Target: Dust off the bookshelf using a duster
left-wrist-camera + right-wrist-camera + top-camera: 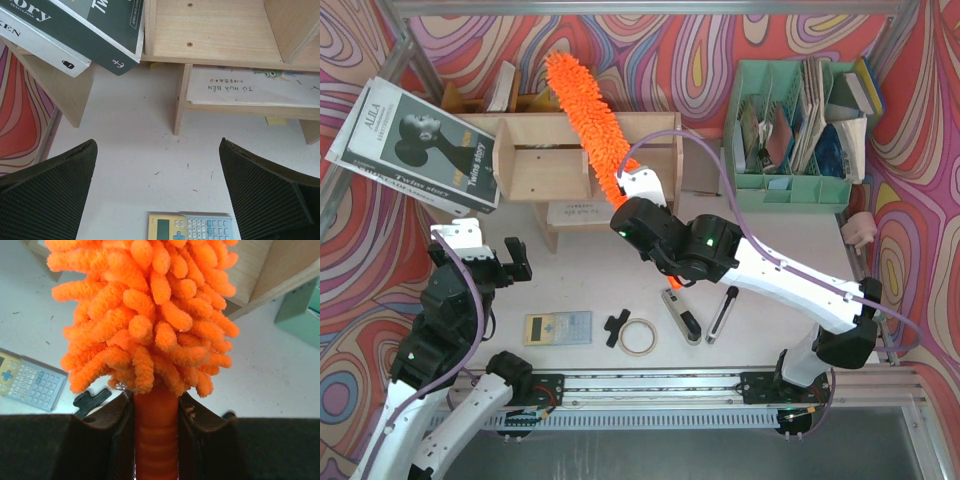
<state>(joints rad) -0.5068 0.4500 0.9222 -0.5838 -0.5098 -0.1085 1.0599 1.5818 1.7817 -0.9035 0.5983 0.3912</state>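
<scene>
- Right claw (156, 412) narrowed onto the smooth orange handle of the duster (150, 325), one dark finger (117, 437) pressed against each side of it.
- Fluffy orange head fanning out at 12 o'clock from the claw in the wrist view, hiding most of what lies beyond.
- From above, duster (585, 115) slanting away from the claw toward 11 o'clock, crossing over the top of the bookshelf (535, 165), tip beyond the shelf's far edge; contact with the wood not clear.
- Bookshelf at 10 o'clock from the right claw, standing on the white worktop (580, 280); a printed sheet (250, 87) lying in its low slot.
- Black-and-white magazine (415, 145) tilted against the shelf's end at 9 o'clock.
- Mint green file organizer (790, 185) at 2 o'clock, stuffed with papers, apart from the shelf.
- Toward the near edge, 6 to 7 o'clock from the right claw: tape roll (638, 338), small black piece (616, 328) just beside it, calculator (558, 327) farther over.
- Left claw (157, 145) spread wide, gripping nothing, hanging above bare worktop at 8 o'clock from the right claw; calculator at 6 o'clock in its wrist view, a bookshelf upright at 12.
</scene>
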